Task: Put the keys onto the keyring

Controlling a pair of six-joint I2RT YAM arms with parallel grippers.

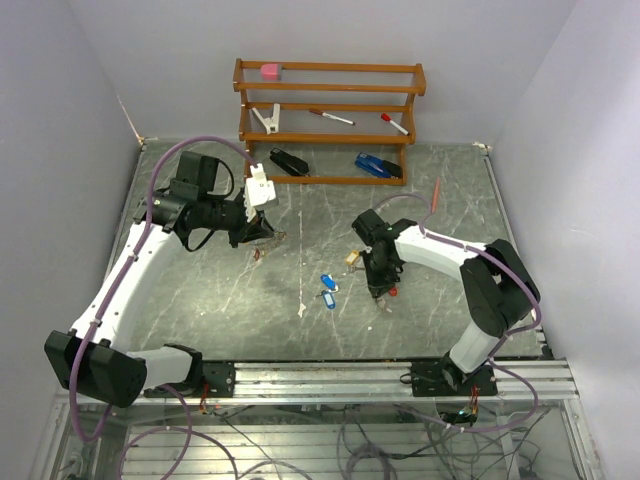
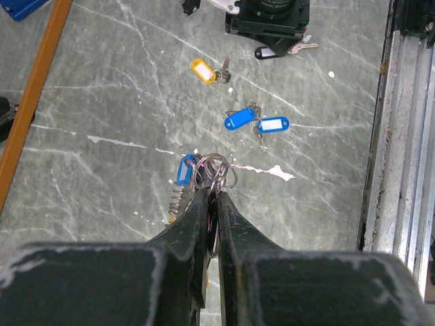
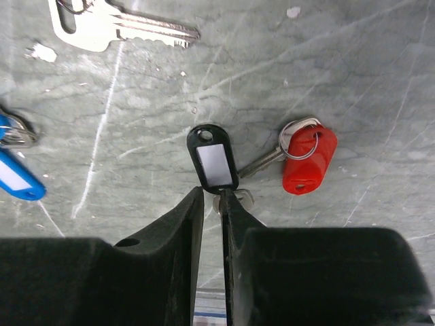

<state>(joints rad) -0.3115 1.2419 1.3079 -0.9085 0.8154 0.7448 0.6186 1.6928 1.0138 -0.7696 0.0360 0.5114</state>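
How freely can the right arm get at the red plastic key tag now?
Probably not yet: the right gripper is still part open over the black plastic-tagged key, though the red plastic tag lies close beside it, uncovered.

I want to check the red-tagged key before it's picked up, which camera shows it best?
The right wrist view: the red-tagged key lies large and sharp, its ring and shaft plain. The top view shows it only as a tiny red speck; the left wrist view does not show it.
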